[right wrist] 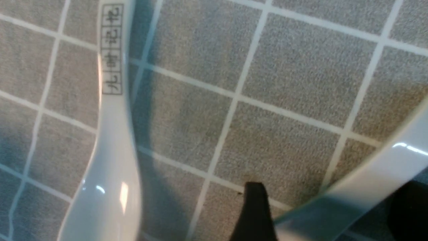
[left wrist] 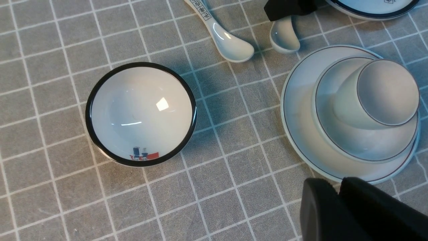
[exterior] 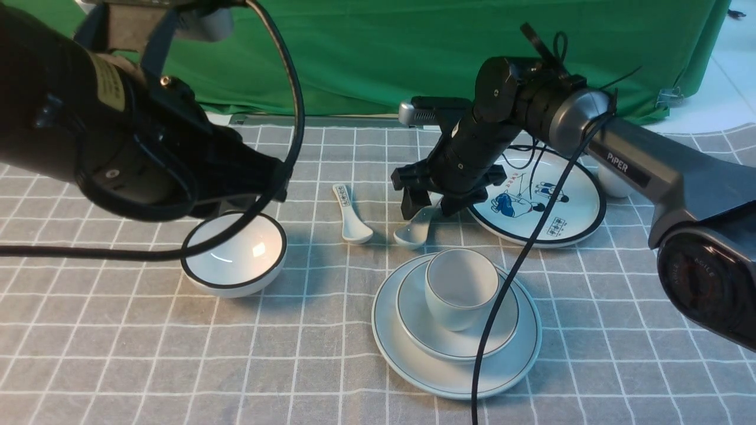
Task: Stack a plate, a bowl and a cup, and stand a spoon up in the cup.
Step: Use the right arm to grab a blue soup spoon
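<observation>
The plate lies front centre with the bowl on it and the cup upright in the bowl; the stack also shows in the left wrist view. The plain white spoon lies on the cloth just behind the stack. My right gripper is low over its handle. Its fingers are apart, one on each side of the handle. My left gripper is shut and empty, above the cloth beside the plate's rim.
A black-rimmed bowl stands at the left. A spoon with a printed handle lies next to the plain one. A black-rimmed cartoon plate lies under my right arm, with a white cup behind it. A green backdrop closes the far edge.
</observation>
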Robot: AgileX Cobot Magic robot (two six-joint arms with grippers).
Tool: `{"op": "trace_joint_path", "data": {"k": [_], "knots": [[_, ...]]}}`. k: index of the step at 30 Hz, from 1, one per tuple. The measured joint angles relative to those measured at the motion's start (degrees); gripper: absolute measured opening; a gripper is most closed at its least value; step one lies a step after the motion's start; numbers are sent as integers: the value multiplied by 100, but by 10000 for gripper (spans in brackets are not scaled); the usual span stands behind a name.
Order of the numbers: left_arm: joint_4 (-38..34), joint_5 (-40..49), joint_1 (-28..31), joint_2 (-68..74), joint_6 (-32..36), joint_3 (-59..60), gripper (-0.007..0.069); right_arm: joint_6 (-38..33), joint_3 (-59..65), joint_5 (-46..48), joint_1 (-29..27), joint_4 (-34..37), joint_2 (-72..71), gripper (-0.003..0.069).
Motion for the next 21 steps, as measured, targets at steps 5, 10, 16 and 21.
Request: {"op": "trace_joint_path", "data": {"k": [5,10,16,21], "knots": [[0,31,0,0,0,0,59,-32,0,-208,0,2,0,513],[0,38,0,0,11,0,59,-50,0,-312,0,-4,18,334],[0,57,0,0,18,0,59,-112,-5,-331,0,27,72,265],[0,57,0,0,18,0,59,-255,-18,-331,0,48,77,162]]}}
